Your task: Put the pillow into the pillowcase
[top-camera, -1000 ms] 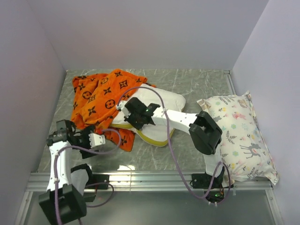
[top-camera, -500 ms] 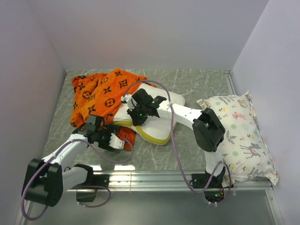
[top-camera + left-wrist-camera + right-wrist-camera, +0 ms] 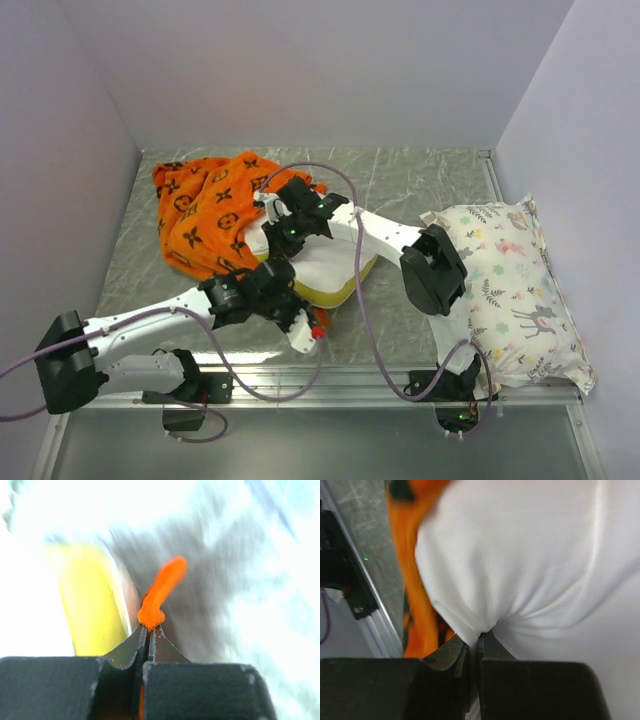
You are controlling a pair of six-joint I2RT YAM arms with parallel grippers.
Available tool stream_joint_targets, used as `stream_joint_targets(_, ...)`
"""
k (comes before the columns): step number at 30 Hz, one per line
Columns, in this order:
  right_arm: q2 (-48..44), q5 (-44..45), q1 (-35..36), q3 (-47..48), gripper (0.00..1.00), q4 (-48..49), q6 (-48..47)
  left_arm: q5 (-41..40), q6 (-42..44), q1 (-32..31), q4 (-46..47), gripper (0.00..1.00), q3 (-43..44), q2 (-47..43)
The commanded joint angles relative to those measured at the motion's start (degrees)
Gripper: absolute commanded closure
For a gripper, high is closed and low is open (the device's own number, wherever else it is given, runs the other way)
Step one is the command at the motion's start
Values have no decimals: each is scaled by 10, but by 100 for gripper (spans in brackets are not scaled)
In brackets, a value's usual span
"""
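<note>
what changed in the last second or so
The left gripper swept in rightward, going from open to shut on the pillowcase's near corner and dragging it rightward. The right gripper stayed pinched on the pillow, edging slightly farther back. The deer-print pillow did not move.

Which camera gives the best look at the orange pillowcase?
Top external: nearly the whole crumpled pillowcase, black marks visible. Left wrist shows only a pinched orange scrap; right wrist, an orange strip beside the pillow.

Left hand pinches orange pillowcase edge.
</note>
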Motion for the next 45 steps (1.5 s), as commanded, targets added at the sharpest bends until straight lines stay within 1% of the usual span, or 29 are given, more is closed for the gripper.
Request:
stream_joint_targets(1,44,-60,1,59,100,65,66,77,-162,-141,-1,100,96,-23)
stream_joint_targets(4,73,-71,1,52,100,91,101,71,-211,-207,13,100,114,-4)
stream_joint_targets(7,87,-74,0,11,100,116,117,55,-231,-217,33,100,90,-4)
stream_joint_targets(9,84,-84,-4,-34,100,130,128,46,-257,-217,28,86,86,-13)
stream_joint_targets(10,79,-89,-5,-50,100,149,133,45,-272,-217,23,74,92,-30)
stream_joint_targets(13,54,-114,-6,-115,100,187,145,50,-356,-216,-3,57,121,-78)
stream_joint_targets(14,48,-122,-4,-137,100,195,153,61,-378,-215,-16,47,129,-90)
stream_joint_targets(16,26,-144,2,-148,100,195,155,55,-455,-215,-7,40,148,-132)
stream_joint_targets(17,17,-144,5,-150,81,185,143,40,-485,-214,3,35,153,-144)
stream_joint_targets(18,4,-146,10,-151,71,178,138,8,-537,-210,19,34,158,-155)
stream_joint_targets(19,-11,-142,10,-153,61,160,131,5,-566,-174,22,33,178,-166)
stream_joint_targets(20,-50,-133,11,-156,43,151,120,10,-594,-141,22,32,189,-167)
stream_joint_targets(21,-70,-122,5,-163,36,140,112,21,-648,-103,19,33,201,-164)
stream_joint_targets(22,-89,-100,2,-167,29,116,94,34,-668,-16,13,34,225,-158)
stream_joint_targets(24,-148,-77,-11,-172,24,89,79,46,-705,64,-2,35,248,-147)
stream_joint_targets(25,-167,-68,-28,-173,23,57,60,45,-707,134,-13,36,267,-135)
stream_joint_targets(26,-183,-51,-39,-177,23,45,53,49,-732,169,-18,37,275,-130)
stream_joint_targets(27,-213,-39,-48,-182,23,34,48,55,-749,236,-21,37,281,-118)
stream_joint_targets(30,-259,-6,-105,-214,23,14,39,82,-752,344,-37,39,286,-84)
stream_joint_targets(31,-266,8,-119,-222,22,5,42,67,-741,354,-44,38,282,-70)
stream_joint_targets(32,-271,27,-150,-238,21,2,47,42,-727,355,-65,37,281,-55)
stream_joint_targets(33,-276,43,-165,-247,20,0,51,18,-683,355,-80,37,282,-14)
stream_joint_targets(34,-276,51,-179,-257,18,-2,59,-40,-671,355,-88,36,278,8)
stream_joint_targets(35,-275,57,-207,-278,16,-2,64,-60,-655,355,-115,37,280,31)
stream_joint_targets(36,-272,60,-219,-288,16,-3,65,-76,-629,355,-116,37,280,50)
stream_joint_targets(37,-266,73,-230,-297,15,0,71,-89,-616,354,-112,33,263,72)
stream_joint_targets(40,-248,91,-265,-324,14,-2,73,-121,-580,338,-84,28,229,91)
stream_joint_targets(43,-232,67,-284,-334,13,-7,75,-170,-560,321,-84,28,216,120)
stream_joint_targets(45,-219,50,-286,-337,12,-7,76,-182,-559,317,-89,30,217,148)
